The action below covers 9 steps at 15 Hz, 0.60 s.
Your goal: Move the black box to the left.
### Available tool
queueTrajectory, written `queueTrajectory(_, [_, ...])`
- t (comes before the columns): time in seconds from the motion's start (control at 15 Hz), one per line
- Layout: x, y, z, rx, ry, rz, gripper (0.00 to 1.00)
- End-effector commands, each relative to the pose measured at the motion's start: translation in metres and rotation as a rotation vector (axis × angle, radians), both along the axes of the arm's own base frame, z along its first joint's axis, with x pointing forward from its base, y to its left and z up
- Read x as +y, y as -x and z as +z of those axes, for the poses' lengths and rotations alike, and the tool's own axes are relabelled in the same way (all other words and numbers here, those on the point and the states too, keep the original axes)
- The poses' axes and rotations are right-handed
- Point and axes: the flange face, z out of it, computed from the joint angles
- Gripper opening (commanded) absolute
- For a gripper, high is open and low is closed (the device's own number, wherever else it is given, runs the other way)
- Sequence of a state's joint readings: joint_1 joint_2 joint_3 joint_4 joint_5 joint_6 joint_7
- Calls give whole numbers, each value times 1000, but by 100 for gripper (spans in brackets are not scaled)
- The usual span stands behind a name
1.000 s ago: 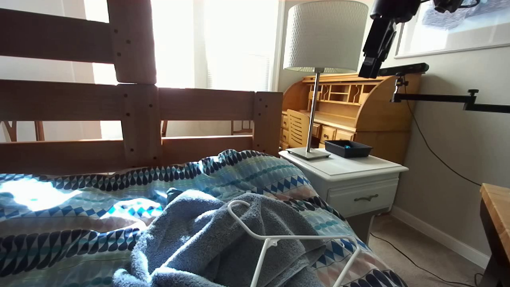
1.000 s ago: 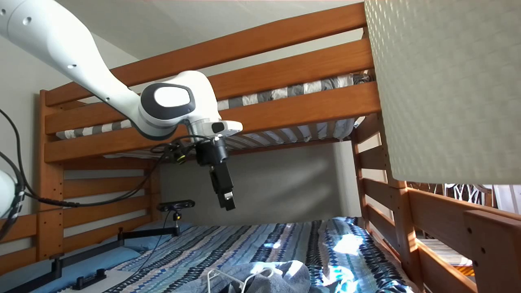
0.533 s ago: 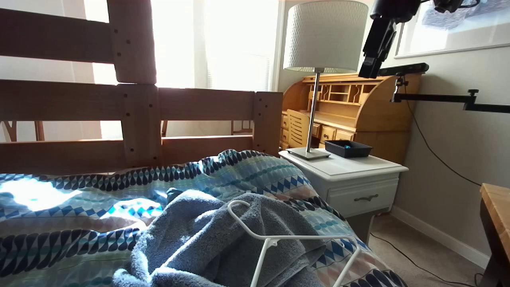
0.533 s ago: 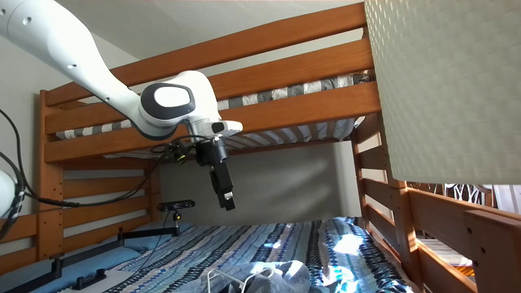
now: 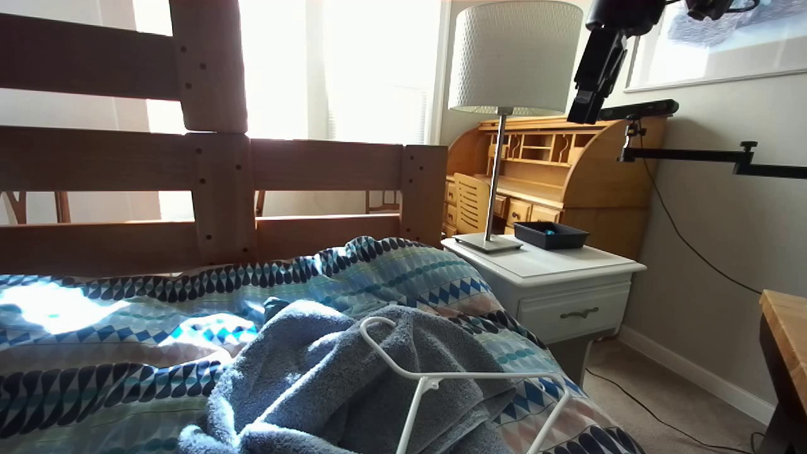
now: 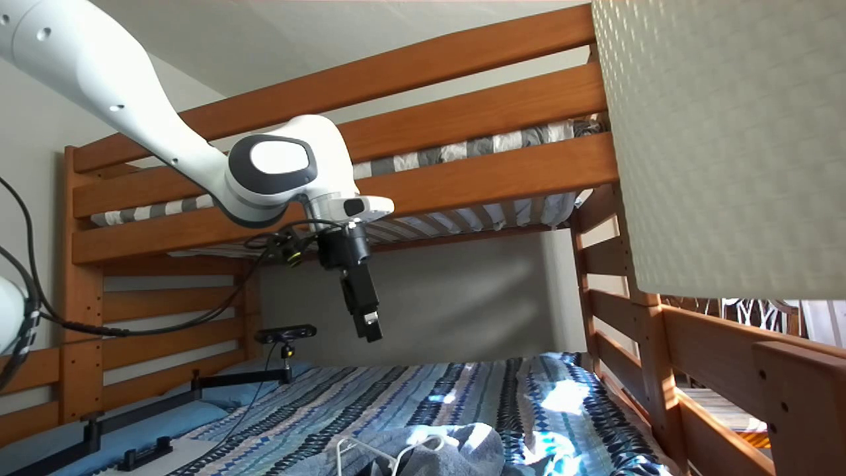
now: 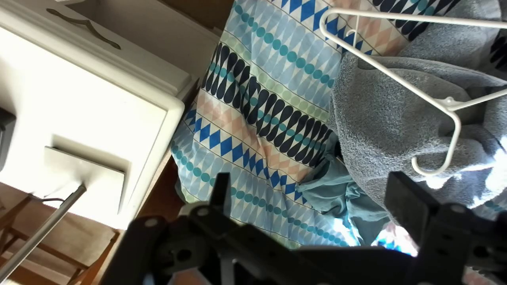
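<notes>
The black box [image 5: 555,240] lies well apart from, probably below, the gripper [image 7: 311,193], jaws parted.

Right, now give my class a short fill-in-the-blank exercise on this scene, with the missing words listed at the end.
1. The nightstand under the black box is ____ in colour.
2. Sharing the nightstand's top with the box is a thin-stemmed ____.
3. In the wrist view, the hand is ____, holding nothing.
4. A white clothes ____ lies partly across the grey towel.

Missing words: white; lamp; open; hanger.
</notes>
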State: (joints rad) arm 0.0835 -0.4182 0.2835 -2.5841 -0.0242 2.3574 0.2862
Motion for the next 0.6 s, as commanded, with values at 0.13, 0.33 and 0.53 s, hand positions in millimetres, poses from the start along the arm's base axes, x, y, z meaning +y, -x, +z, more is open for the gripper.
queueTrajectory(0.13, [0,0,1,1,0,0,100])
queueTrajectory(0.33, [-6,-7,-4,-40,21,-15,100])
queueTrajectory(0.53, [-26,-29,-12,-104,60,-60,100])
